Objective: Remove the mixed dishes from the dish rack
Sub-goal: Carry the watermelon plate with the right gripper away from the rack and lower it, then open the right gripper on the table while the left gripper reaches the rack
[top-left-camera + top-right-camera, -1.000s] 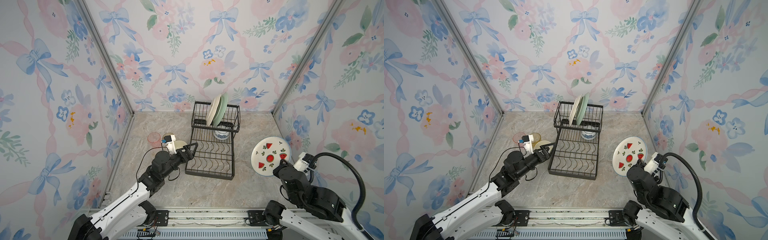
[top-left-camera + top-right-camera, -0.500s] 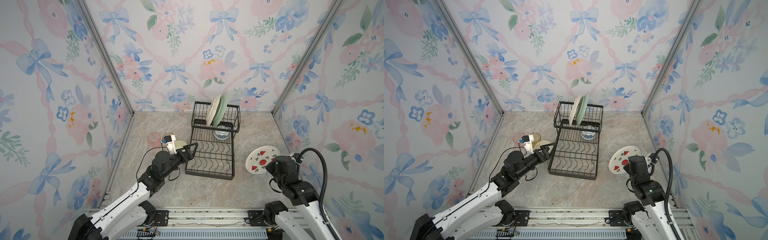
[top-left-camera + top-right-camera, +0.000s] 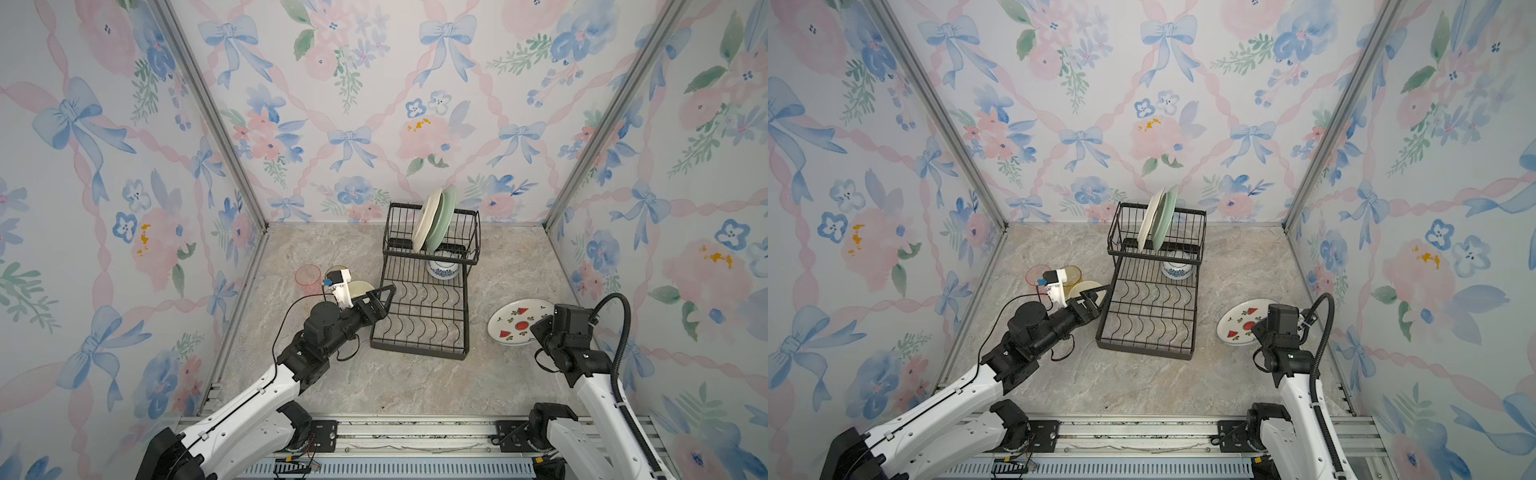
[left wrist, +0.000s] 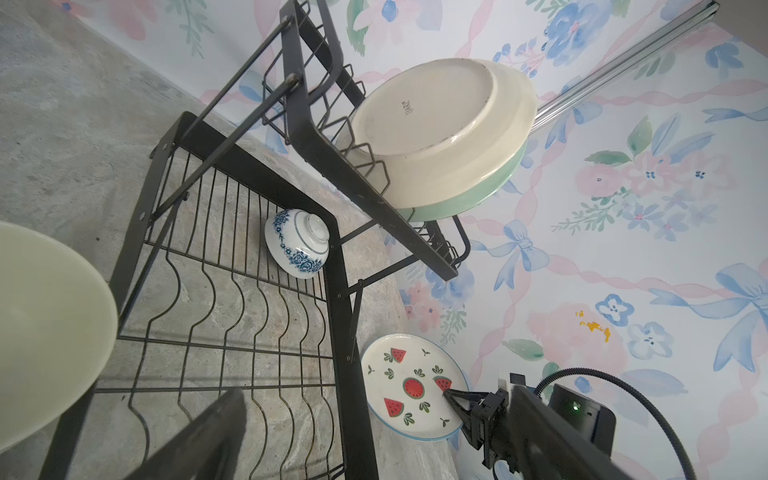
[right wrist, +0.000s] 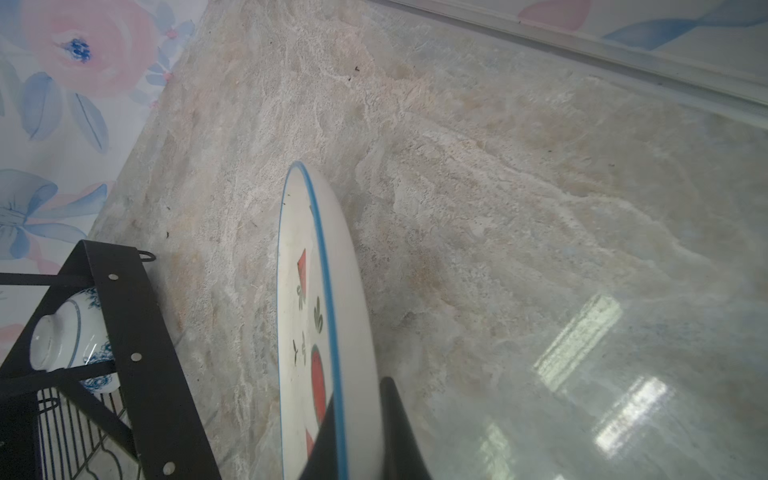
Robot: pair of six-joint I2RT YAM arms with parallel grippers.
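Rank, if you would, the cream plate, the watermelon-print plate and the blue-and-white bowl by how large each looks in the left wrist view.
1. cream plate
2. watermelon-print plate
3. blue-and-white bowl
The cream plate is likely nearer the camera, so the plates' real sizes stay unsure.

One dish rack [image 3: 417, 350], two tiers. Three plates in all: white watermelon-print plate [image 3: 515, 322] to the right of the rack, cream plate [image 3: 424, 222] and pale green plate [image 3: 442, 220] on edge, side by side, in the far raised basket. Two bowls in view: blue-and-white patterned bowl [image 3: 444, 268] at the far end of the lower tray, cream bowl [image 3: 360, 287] just left of the rack; any more stacked beneath it, impossible to tell. Two tumblers further left: pink tumbler [image 3: 1037, 274] and yellow tumbler [image 3: 1073, 274], the yellow one partly hidden. Two robot arms: left arm [image 3: 249, 407], right arm [image 3: 598, 399].
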